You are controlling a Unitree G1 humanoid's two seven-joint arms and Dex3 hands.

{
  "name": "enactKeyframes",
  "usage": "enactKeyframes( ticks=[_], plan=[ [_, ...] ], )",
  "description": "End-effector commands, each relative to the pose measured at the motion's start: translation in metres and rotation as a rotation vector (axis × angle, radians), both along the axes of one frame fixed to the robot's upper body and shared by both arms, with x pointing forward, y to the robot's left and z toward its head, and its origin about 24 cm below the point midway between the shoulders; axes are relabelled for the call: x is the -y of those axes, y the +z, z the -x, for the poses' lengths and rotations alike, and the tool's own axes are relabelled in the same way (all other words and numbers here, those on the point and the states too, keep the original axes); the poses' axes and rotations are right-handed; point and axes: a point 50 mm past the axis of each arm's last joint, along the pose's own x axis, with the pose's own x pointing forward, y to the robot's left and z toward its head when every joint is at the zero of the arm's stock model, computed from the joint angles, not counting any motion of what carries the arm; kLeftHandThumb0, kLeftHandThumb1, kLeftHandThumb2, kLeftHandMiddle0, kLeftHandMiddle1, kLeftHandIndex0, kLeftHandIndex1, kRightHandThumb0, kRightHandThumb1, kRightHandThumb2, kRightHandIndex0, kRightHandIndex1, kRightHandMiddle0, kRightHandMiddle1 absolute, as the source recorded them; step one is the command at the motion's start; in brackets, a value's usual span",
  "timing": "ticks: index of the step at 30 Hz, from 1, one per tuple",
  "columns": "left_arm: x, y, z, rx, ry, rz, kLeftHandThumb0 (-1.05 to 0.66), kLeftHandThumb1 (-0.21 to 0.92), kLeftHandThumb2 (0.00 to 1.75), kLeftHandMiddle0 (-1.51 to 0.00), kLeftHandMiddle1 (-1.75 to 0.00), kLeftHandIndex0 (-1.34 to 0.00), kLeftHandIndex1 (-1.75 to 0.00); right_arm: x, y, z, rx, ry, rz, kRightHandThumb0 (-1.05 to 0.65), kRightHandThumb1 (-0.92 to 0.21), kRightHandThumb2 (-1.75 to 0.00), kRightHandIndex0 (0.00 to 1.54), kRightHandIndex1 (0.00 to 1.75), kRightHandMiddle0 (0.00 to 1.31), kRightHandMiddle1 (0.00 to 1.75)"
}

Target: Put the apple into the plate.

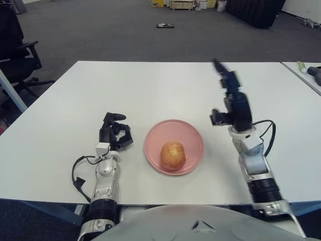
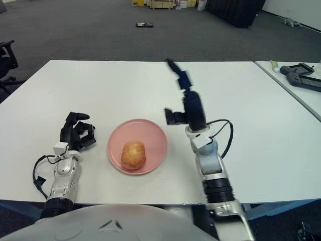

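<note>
A yellow-red apple (image 1: 173,155) lies in the middle of a pink plate (image 1: 193,138) near the table's front edge. My right hand (image 1: 229,95) is raised to the right of the plate, well clear of it, with its fingers stretched out and up, holding nothing. My left hand (image 1: 115,131) shows to the left of the plate with its fingers curled and nothing in them.
The white table (image 1: 150,85) stretches back behind the plate. A second table at the far right carries a dark tool (image 2: 301,78). An office chair (image 1: 15,50) stands at the far left on the grey floor.
</note>
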Motion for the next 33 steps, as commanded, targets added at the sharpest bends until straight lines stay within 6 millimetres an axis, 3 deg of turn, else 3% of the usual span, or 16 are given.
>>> enactKeyframes(
  ticks=[1, 3, 4, 6, 15, 25, 33],
  plan=[
    [-0.001, -0.003, 0.0, -0.019, -0.006, 0.002, -0.01, 0.4, 1.17, -0.58, -1.58, -0.39, -1.75, 0.01, 0.0, 0.001, 0.054, -0.122, -0.086, -0.6, -0.85, -0.92, 0.29, 1.17, 0.14, 1.42],
    [-0.001, -0.003, 0.0, -0.02, -0.008, 0.002, -0.01, 0.41, 1.17, -0.58, -1.58, -0.39, -1.75, 0.021, -0.01, 0.005, 0.034, -0.179, -0.119, -0.57, -0.84, -0.94, 0.3, 1.22, 0.16, 1.46],
    [-0.001, -0.003, 0.0, -0.022, -0.01, 0.003, -0.01, 0.41, 1.16, -0.58, -1.57, -0.39, -1.75, 0.026, -0.015, 0.007, 0.024, -0.21, -0.14, -0.46, -0.87, -0.75, 0.32, 1.28, 0.18, 1.6],
    [-0.001, -0.003, 0.0, -0.023, -0.013, 0.006, 0.0, 0.41, 1.16, -0.58, -1.57, -0.39, -1.75, 0.028, -0.019, 0.008, 0.023, -0.254, -0.172, -0.41, -0.88, -0.66, 0.34, 1.33, 0.2, 1.67],
    [0.0, -0.005, -0.001, -0.025, -0.016, 0.015, 0.0, 0.41, 1.16, -0.57, -1.57, -0.38, -1.75, 0.019, -0.033, 0.004, -0.014, -0.347, -0.213, -0.37, -0.78, -0.72, 0.49, 1.51, 0.27, 1.74],
    [0.003, -0.007, -0.002, -0.015, -0.036, 0.025, 0.0, 0.46, 1.08, -0.57, -1.52, -0.37, -1.75, 0.021, -0.068, 0.008, -0.217, -0.361, -0.201, -0.37, -0.75, -0.77, 0.68, 1.64, 0.3, 1.75],
    [0.004, -0.008, -0.003, -0.016, -0.053, 0.02, 0.0, 0.47, 1.07, -0.56, -1.52, -0.36, -1.75, 0.026, -0.101, 0.017, -0.43, -0.356, -0.233, -0.38, -0.71, -0.82, 0.73, 1.74, 0.33, 1.75]
  ],
)
